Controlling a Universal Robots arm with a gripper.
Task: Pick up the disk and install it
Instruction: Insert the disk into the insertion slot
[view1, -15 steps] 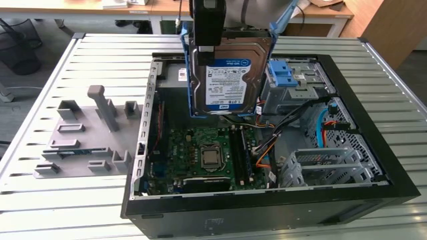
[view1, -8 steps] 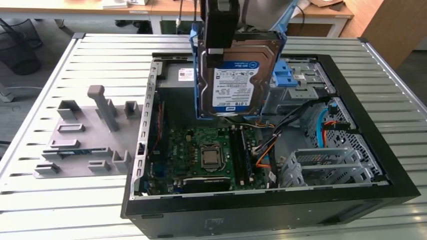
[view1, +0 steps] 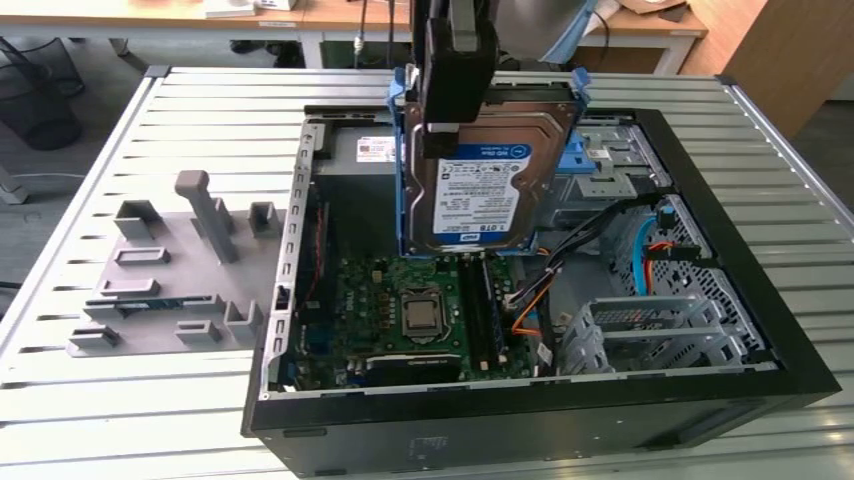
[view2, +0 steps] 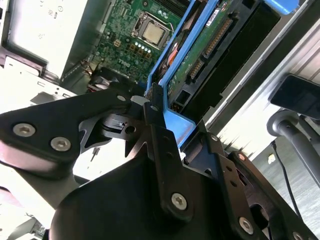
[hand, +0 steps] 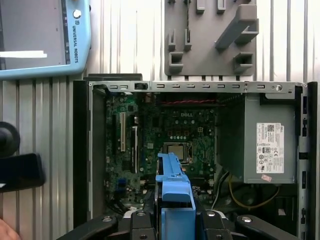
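Case lies open on its side. Disk is picked up: hangs upright over the case interior, clear of it, not seated yet. Gripper clamped on its upper end, apparently across the blue carrier; install still to do

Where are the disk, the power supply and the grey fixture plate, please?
disk (view1: 483, 185): exterior view, on its printed label.
power supply (hand: 269, 147): first wrist view, on its white label.
grey fixture plate (view1: 187, 278): exterior view, on its flat base.
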